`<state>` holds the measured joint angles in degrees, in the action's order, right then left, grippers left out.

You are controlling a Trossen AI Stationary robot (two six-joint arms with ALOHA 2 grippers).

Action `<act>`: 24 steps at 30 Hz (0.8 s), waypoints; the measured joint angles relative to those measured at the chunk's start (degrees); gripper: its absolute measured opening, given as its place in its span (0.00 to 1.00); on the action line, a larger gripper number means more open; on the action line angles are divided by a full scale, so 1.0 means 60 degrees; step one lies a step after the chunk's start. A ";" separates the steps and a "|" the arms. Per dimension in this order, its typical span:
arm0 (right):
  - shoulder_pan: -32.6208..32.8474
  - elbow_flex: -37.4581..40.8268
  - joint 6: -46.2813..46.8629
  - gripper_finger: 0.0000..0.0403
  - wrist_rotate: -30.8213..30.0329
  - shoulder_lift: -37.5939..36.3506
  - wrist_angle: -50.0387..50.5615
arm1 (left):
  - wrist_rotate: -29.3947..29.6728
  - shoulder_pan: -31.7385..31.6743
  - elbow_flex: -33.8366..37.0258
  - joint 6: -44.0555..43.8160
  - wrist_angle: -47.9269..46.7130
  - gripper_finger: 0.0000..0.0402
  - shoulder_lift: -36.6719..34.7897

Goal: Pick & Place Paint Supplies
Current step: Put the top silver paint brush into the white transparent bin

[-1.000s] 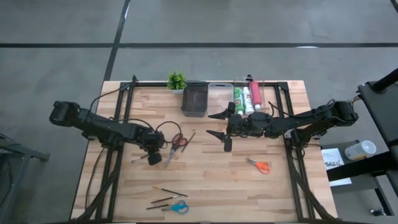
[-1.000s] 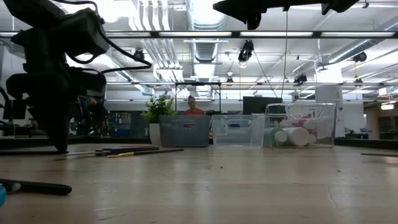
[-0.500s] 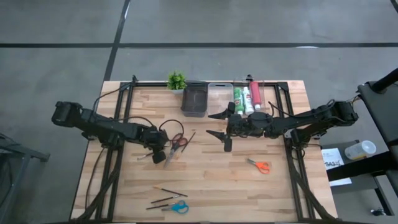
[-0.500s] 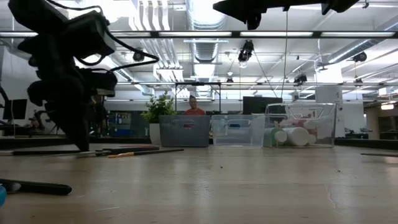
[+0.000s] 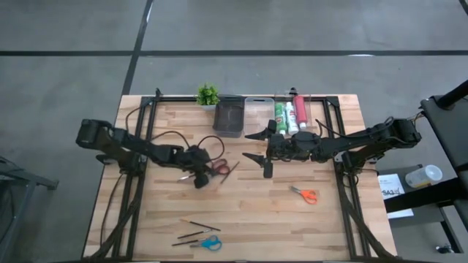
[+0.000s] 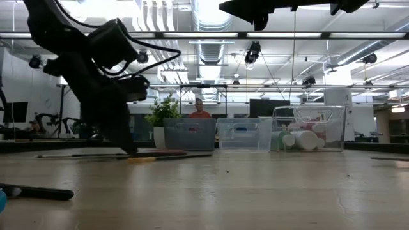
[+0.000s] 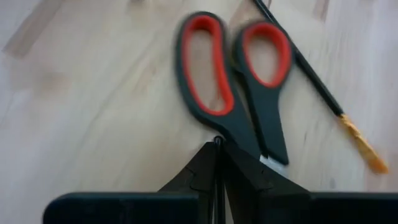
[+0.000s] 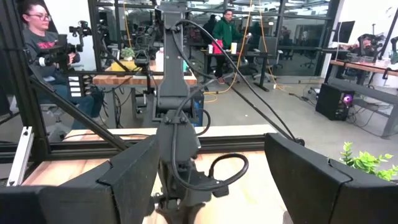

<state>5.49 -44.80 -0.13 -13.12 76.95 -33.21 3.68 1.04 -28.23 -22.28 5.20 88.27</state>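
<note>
The red-handled scissors (image 5: 218, 168) lie flat on the wood just left of the table's middle; in the left wrist view, these scissors (image 7: 230, 81) show their two loops ahead of the fingers. My left gripper (image 5: 199, 177) (image 7: 217, 163) is shut by their handles, fingertips down on the table (image 6: 131, 151). A thin dark brush (image 7: 311, 74) (image 5: 229, 170) lies right beside the handles. My right gripper (image 5: 254, 146) (image 8: 211, 186) hangs open above the table's middle, touching nothing. Green, white and pinkish-red tubes (image 5: 290, 114) lie in the far clear bin. My left gripper is shut on nothing, its tips pushing against the scissors' side by the handles; the fingers hide the place of contact. It comes slanting down from the table's left, along the scissors. One blade (image 7: 273, 160) shows beside a finger. The scissors lie flat on the table.
Orange scissors (image 5: 305, 194) lie right of centre. Blue scissors (image 5: 209, 244) and several brushes (image 5: 196, 228) lie near the near edge. A dark bin (image 5: 228, 117), a clear bin (image 5: 258, 115) and a potted plant (image 5: 208, 94) stand at the far edge. People show in the room beyond.
My left gripper has moved toward the table's right with its fingertips low on the wood, and the arm leans over more. The red-handled scissors have slid right with it and turned, their handles now nearer the brush. The right arm has kept still.
</note>
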 joint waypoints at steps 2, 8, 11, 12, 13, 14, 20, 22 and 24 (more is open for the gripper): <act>0.0001 0.0000 0.0010 0.71 0.0002 0.0000 -0.0004 | 0.0003 -0.0023 0.0000 0.0002 0.0570 0.08 0.0255; 0.0001 0.0000 0.0010 0.71 0.0002 0.0000 -0.0001 | 0.0037 -0.0030 0.0000 0.0000 0.2191 0.08 0.1034; 0.0001 0.0000 0.0002 0.71 0.0002 0.0000 -0.0002 | 0.0035 -0.0030 -0.0140 0.0000 0.2594 0.08 0.1295; -0.0001 0.0000 0.0011 0.71 0.0002 0.0000 -0.0004 | 0.0033 -0.0030 -0.0262 0.0007 0.2522 0.08 0.1337; 0.0001 0.0000 0.0010 0.71 0.0002 0.0000 -0.0002 | 0.0026 -0.0030 -0.0389 0.0074 0.2371 0.08 0.1352; 0.0000 0.0003 0.0004 0.71 0.0002 0.0000 -0.0001 | 0.0014 -0.0030 -0.0522 0.0174 0.2215 0.08 0.1354; -0.0003 0.0001 -0.0002 0.71 0.0001 0.0000 -0.0002 | -0.0036 -0.0030 -0.1515 0.0891 0.1508 0.08 0.1239; 0.0001 0.0003 0.0007 0.71 0.0002 0.0000 0.0000 | -0.0033 -0.0030 -0.1907 0.1046 0.0742 0.08 0.1235; -0.0002 0.0004 0.0010 0.71 -0.0001 0.0000 -0.0004 | -0.0033 -0.0030 -0.2311 0.1085 -0.0095 0.08 0.1222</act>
<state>5.48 -44.77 -0.07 -13.12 76.95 -33.23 3.49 0.86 -42.10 -15.77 4.63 95.60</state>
